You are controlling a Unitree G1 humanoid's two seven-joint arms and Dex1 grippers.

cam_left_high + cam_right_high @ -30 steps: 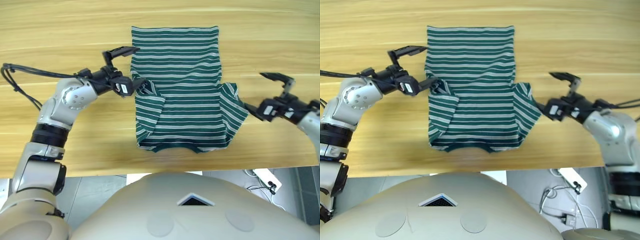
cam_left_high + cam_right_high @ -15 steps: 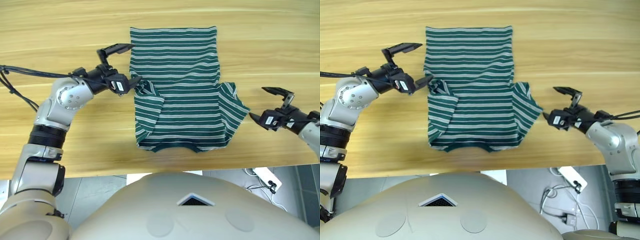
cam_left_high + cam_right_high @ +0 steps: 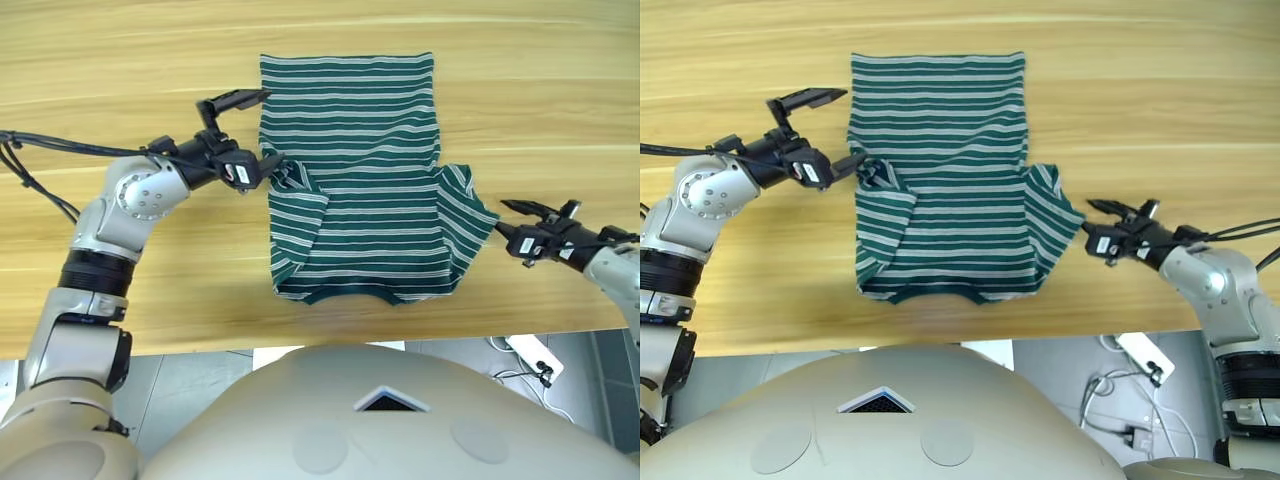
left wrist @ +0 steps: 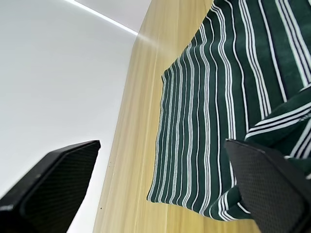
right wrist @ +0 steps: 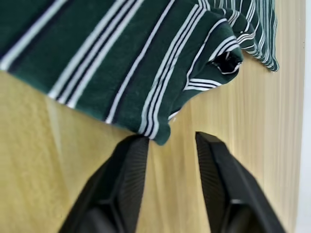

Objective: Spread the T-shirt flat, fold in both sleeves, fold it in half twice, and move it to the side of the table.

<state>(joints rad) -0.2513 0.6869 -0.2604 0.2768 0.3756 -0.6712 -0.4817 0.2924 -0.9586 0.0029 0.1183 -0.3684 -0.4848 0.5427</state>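
Lying centred on the counter [image 3: 120,60] is the striped T-shirt [image 3: 360,150]. The left tool [image 3: 276,125] gapes wide at its bunched left sleeve [image 3: 292,182]; the right tool [image 3: 500,216], narrowly parted, holds nothing at the tip of the right sleeve [image 3: 466,205].

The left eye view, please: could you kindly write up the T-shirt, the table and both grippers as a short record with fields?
surface: light wooden table
garment: dark green T-shirt with white stripes, lying mid-table
left sleeve: folded in over the body, bunched at its upper end
right sleeve: sticking out sideways, not yet folded in
left gripper: open, one finger at the bunched left edge
right gripper: fingers slightly apart, tips at the right sleeve's corner
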